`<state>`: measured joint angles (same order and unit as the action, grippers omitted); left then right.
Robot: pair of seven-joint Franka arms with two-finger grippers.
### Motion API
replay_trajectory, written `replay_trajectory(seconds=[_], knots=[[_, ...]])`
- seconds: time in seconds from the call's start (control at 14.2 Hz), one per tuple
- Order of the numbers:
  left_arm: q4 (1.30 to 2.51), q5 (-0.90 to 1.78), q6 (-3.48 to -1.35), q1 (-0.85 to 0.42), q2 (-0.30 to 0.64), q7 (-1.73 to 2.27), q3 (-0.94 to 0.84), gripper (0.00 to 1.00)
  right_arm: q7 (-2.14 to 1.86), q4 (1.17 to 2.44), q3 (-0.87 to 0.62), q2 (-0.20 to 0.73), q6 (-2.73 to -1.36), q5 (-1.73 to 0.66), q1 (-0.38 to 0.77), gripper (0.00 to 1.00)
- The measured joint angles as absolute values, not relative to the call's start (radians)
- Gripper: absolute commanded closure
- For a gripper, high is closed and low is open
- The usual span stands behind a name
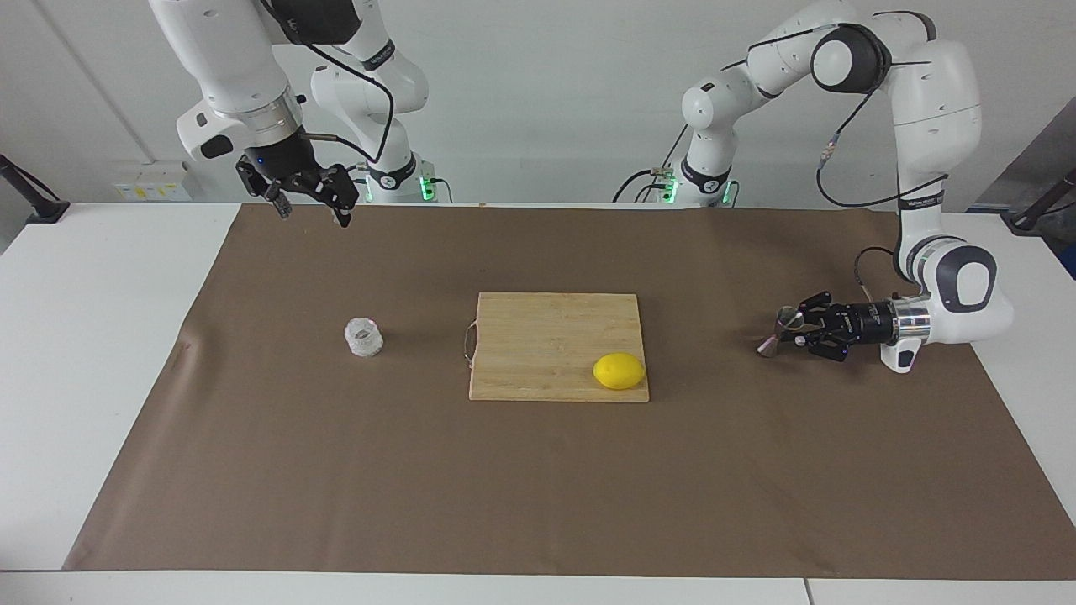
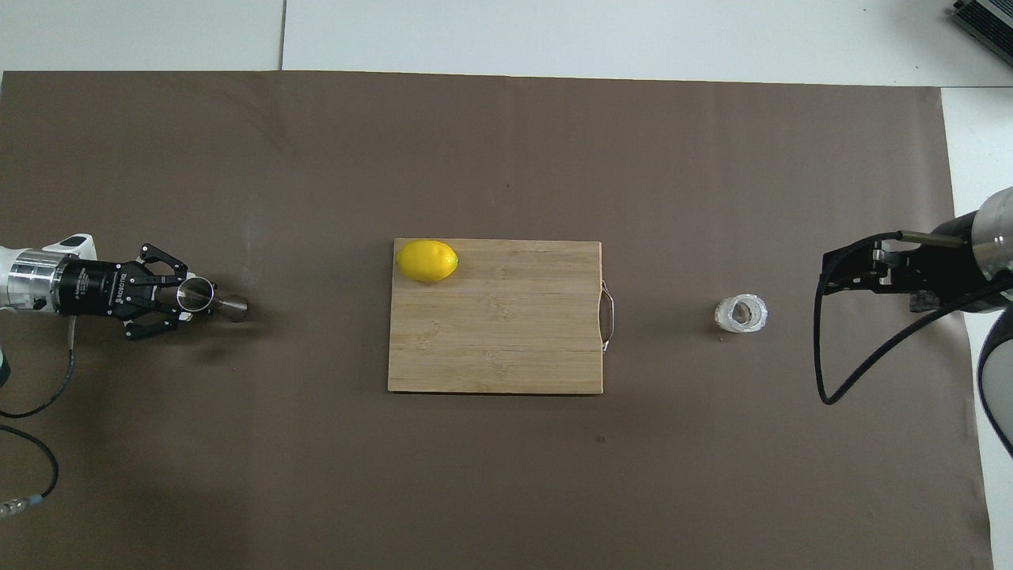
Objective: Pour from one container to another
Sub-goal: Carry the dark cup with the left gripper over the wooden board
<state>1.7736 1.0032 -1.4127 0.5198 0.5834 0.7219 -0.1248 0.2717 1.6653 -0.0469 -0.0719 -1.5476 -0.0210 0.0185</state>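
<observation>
The steel hourglass jigger point(image 1: 775, 332) point(image 2: 212, 301) is tilted at the left arm's end of the brown paper. My left gripper point(image 1: 793, 328) point(image 2: 187, 297) reaches in level and is shut on the jigger's upper cone. The knobbly whitish glass cup point(image 1: 363, 338) point(image 2: 741, 313) stands upright by itself toward the right arm's end, beside the cutting board. My right gripper point(image 1: 308, 207) point(image 2: 828, 274) hangs open and empty, high over the paper's edge near the right arm's base. It is well apart from the cup.
A wooden cutting board point(image 1: 546, 332) point(image 2: 495, 348) with a wire handle lies mid-table. A yellow lemon point(image 1: 619, 370) point(image 2: 427, 260) sits on its corner farther from the robots, toward the left arm's end. Brown paper point(image 1: 538, 487) covers most of the table.
</observation>
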Motion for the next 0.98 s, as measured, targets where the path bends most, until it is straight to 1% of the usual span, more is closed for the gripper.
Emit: replay_trajectory(seconds=[0.63,0.77,0.98], knots=[[1.775,1.169,-1.402,0.501,0.579,0.769,-0.174,1.0,0.272,1.665,-0.047,-0.072,-1.548,-0.021,0.018,0.0],[1.783,1.216,-1.405,0.479,0.571,0.771,-0.176,1.0,0.272,1.665,-0.047,-0.072,-1.548,-0.021,0.018,0.0],[1.818,1.293,-1.45,0.413,0.535,0.778,-0.178,1.0,0.272,1.665,-0.047,-0.072,-1.548,-0.021,0.018,0.0]])
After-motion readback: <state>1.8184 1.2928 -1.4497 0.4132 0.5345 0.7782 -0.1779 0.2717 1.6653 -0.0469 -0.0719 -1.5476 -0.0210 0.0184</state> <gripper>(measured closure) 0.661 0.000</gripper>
